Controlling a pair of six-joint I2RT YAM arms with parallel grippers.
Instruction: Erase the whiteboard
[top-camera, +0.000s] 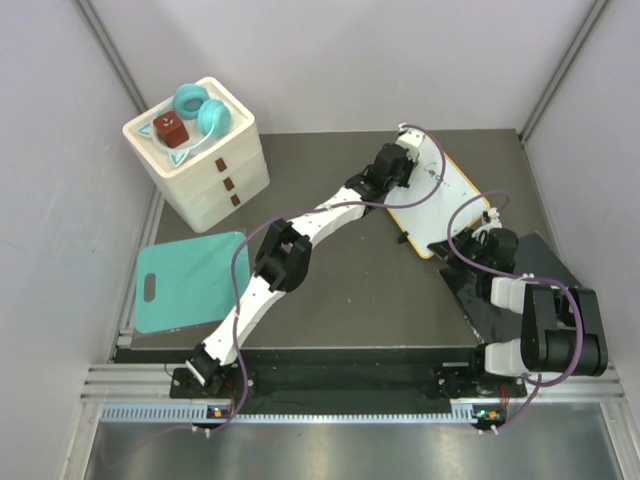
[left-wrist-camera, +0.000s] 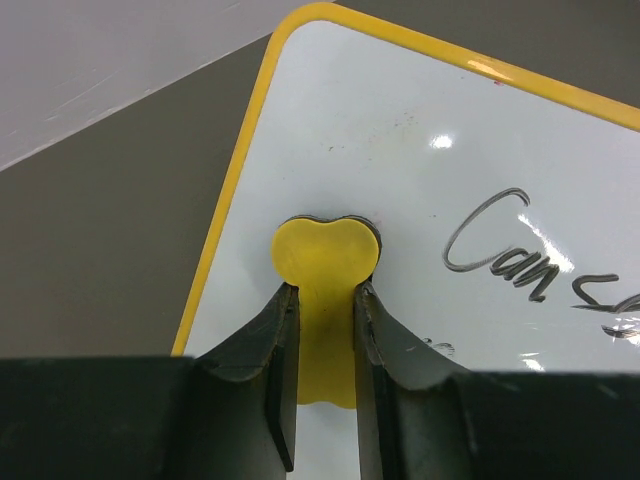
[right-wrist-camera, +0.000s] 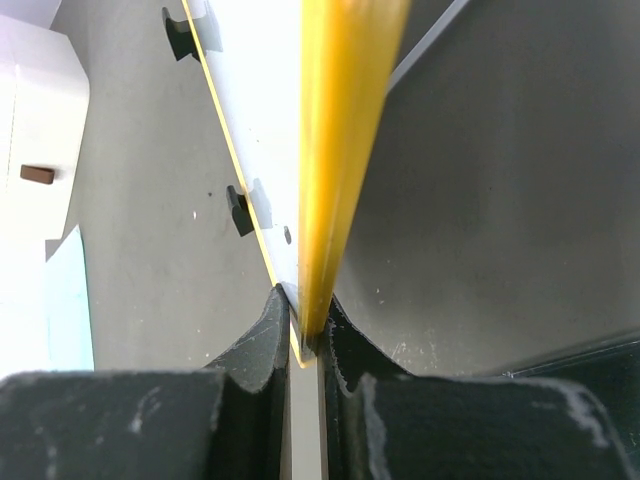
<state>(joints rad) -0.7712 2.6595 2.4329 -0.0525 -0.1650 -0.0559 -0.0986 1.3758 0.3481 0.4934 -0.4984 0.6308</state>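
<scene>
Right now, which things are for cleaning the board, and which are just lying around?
For the job: whiteboard, pinched by the right fingers; yellow eraser, held by the left fingers.
Just lying about: teal cutting board; white drawer box; blue headphones; dark slab.

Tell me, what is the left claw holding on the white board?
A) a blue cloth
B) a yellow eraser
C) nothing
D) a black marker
B: the left gripper is shut on a yellow eraser resting on the whiteboard beside the handwriting.
</scene>
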